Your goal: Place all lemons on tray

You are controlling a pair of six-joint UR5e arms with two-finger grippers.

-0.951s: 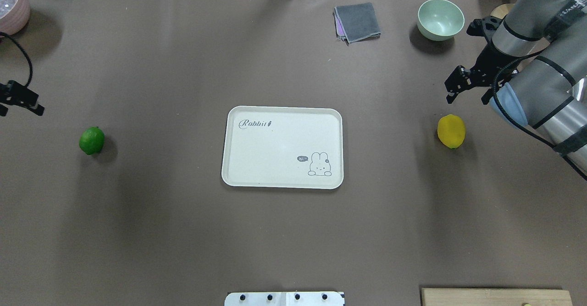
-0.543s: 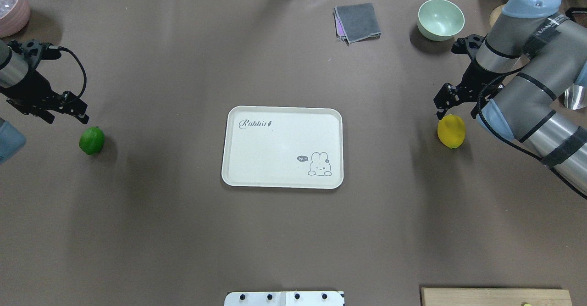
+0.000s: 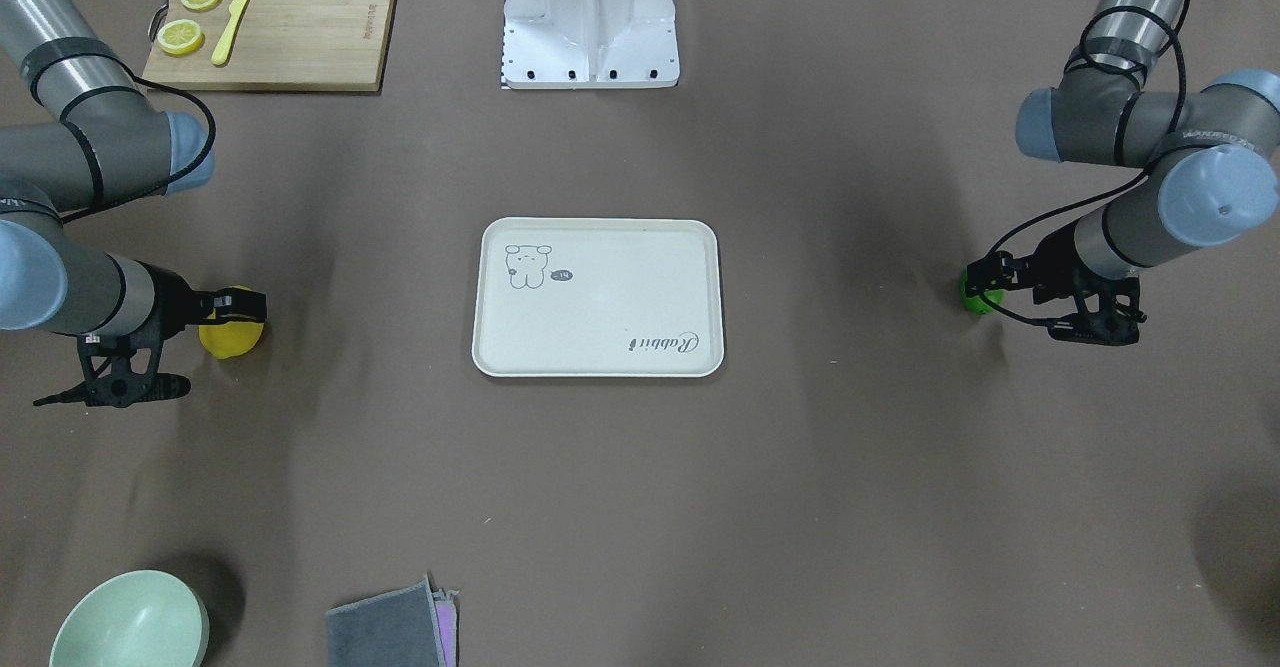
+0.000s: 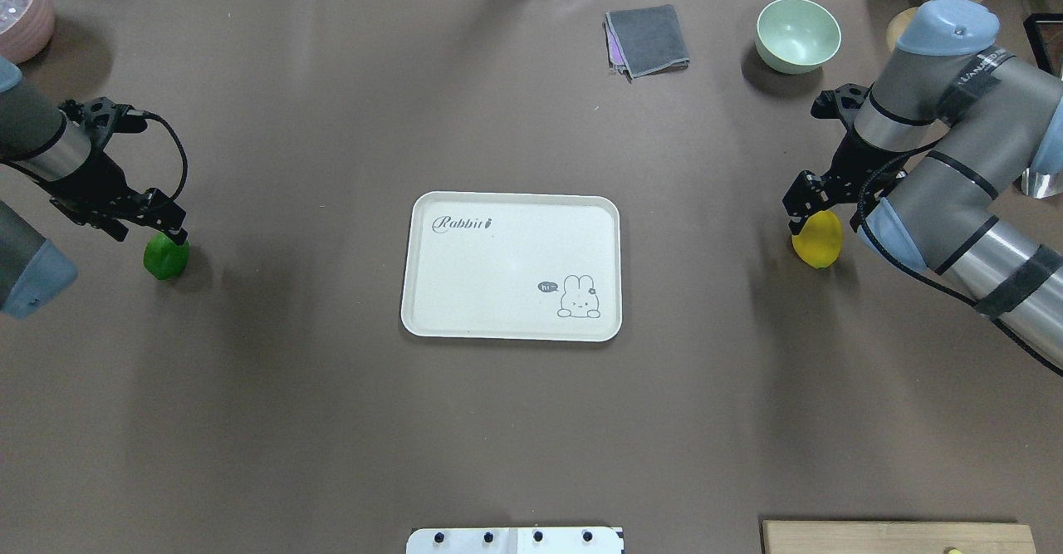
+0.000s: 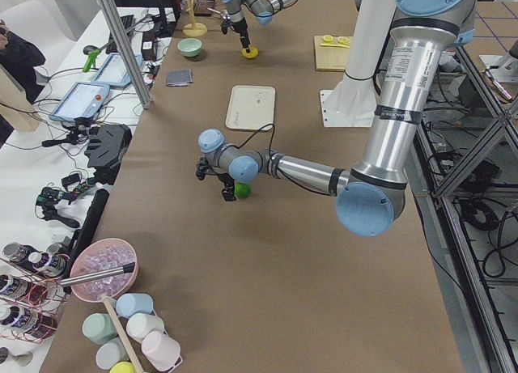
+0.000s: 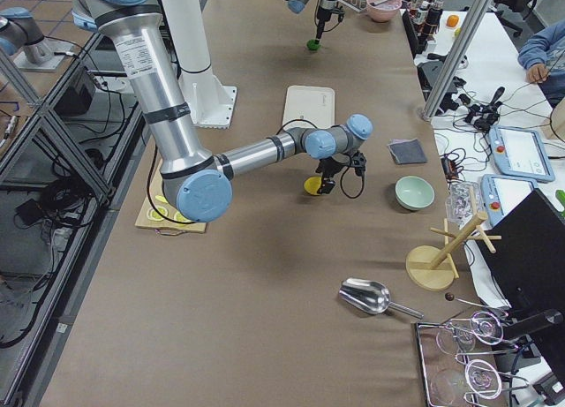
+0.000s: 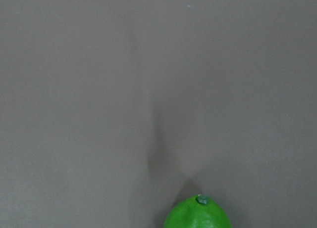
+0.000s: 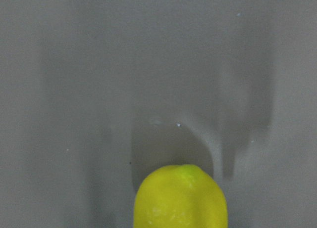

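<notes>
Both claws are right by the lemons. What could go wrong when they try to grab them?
The green lemon and yellow lemon are round and lie loose on the table, so the left gripper or right gripper might bump one and roll it away. Later, both arms will likely head for the one tray between them and might crowd each other.

Two lemons (yellow lemon [image 4: 818, 242], green lemon [image 4: 164, 260]), one tray [image 4: 498, 263], one bowl [image 4: 797, 35]

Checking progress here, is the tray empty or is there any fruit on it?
Empty. The tray shows only its printed drawing and lettering; the yellow lemon and green lemon lie on the table off to its sides.
</notes>
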